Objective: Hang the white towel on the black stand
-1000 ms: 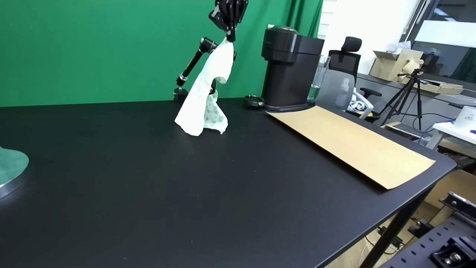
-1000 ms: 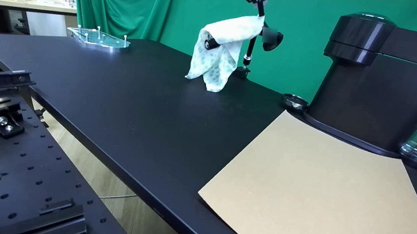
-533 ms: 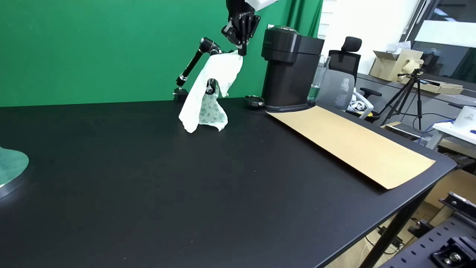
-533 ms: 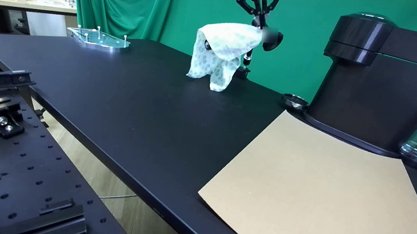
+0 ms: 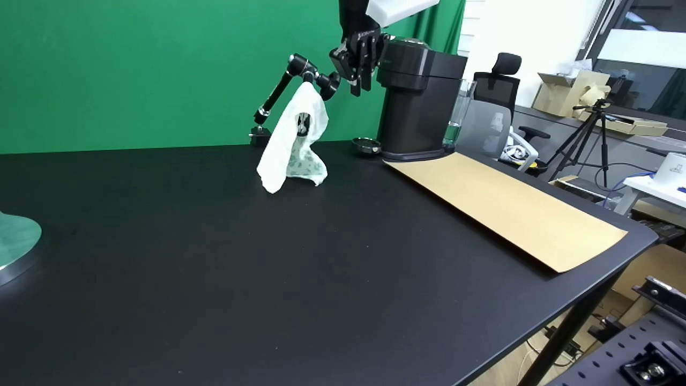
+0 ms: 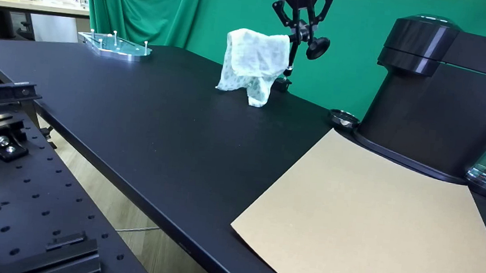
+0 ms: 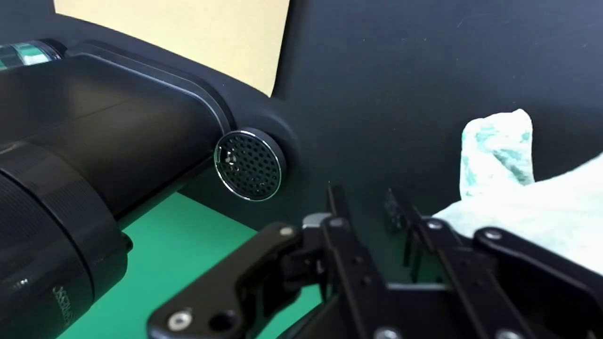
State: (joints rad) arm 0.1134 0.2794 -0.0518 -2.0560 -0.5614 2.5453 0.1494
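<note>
The white towel is draped over the black stand, with its ends hanging down near the table. In an exterior view the towel covers the stand's bar, and the stand's round knob shows beside it. My gripper is at the towel's upper right in that view, apart from it. In the wrist view my gripper has a gap between its fingers with nothing in it. The towel lies to its right there. The stand cannot be made out in the wrist view.
A black coffee machine stands close by the gripper. A small round drip tray sits at its base. A tan cardboard sheet lies on the black table. A metal plate with pegs is at the far end.
The gripper has let go of the towel's corner and moved down and right in an exterior view, toward the coffee machine. The freed end has dropped over the stand's bar.
</note>
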